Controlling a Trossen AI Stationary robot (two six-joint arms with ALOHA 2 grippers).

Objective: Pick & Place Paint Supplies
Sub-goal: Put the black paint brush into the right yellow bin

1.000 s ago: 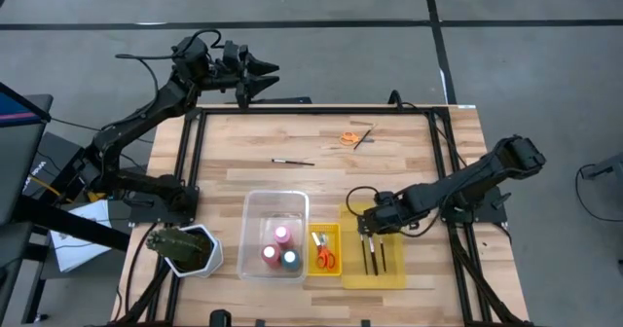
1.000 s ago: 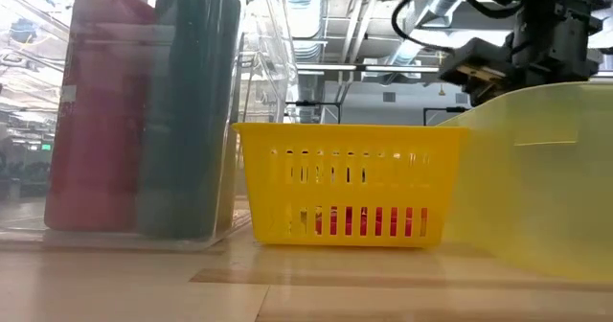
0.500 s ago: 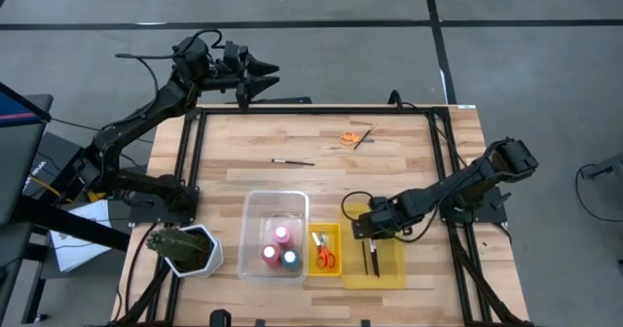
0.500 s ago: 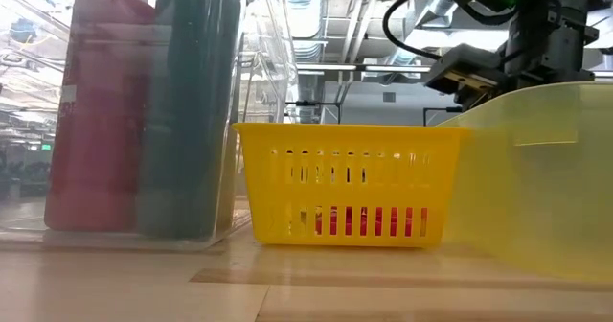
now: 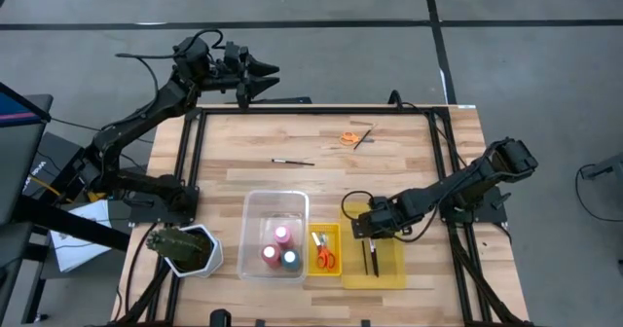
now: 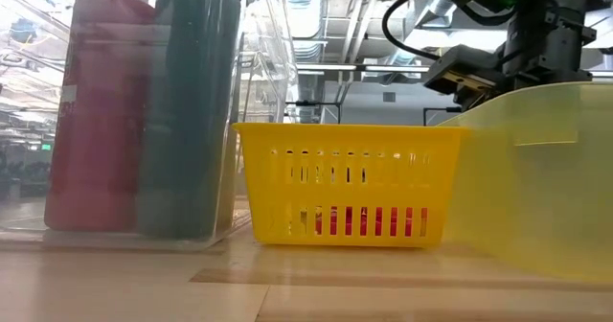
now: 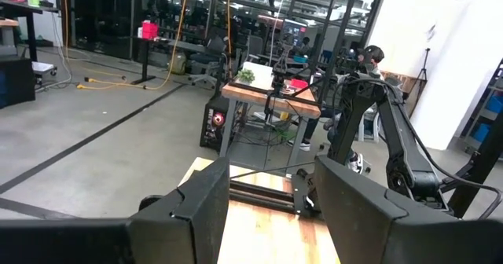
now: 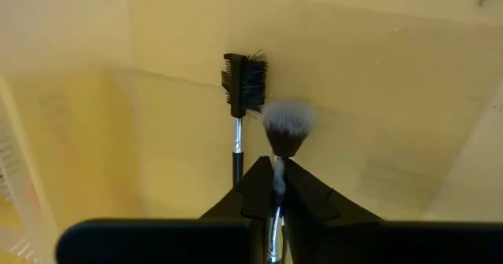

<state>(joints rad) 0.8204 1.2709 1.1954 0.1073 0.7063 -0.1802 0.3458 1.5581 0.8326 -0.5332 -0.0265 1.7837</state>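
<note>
1. High view: the right gripper (image 5: 362,232) sits low over the translucent yellow bin (image 5: 392,272) near the table's front edge, where two dark-handled paintbrushes (image 5: 371,259) lie side by side. The left gripper (image 5: 261,79) is raised beyond the table's far edge, well apart from everything. A clear bin (image 5: 274,206) holds three paint bottles (image 5: 281,250): pink, red and dark blue. Orange-handled scissors (image 5: 325,258) lie in the small yellow basket (image 5: 323,232) between the two bins. A lone brush (image 5: 292,161) lies mid-table; another brush (image 5: 364,137) and a small orange item (image 5: 348,137) lie near the far edge. A green plant (image 5: 182,246) stands at the front left corner.

2. Low view: the basket (image 6: 347,185) stands between the clear bin (image 6: 251,121) and the yellow bin (image 6: 536,178); the right arm's dark body hangs above the yellow bin.

3. Left wrist view: the left gripper's fingers (image 7: 206,209) stand apart, holding nothing.

4. Right wrist view: the right gripper (image 8: 276,187) is clamped on the handle of a white-tipped brush (image 8: 287,128); a black-bristled brush (image 8: 244,85) lies just beside it on the yellow bin floor.
</note>
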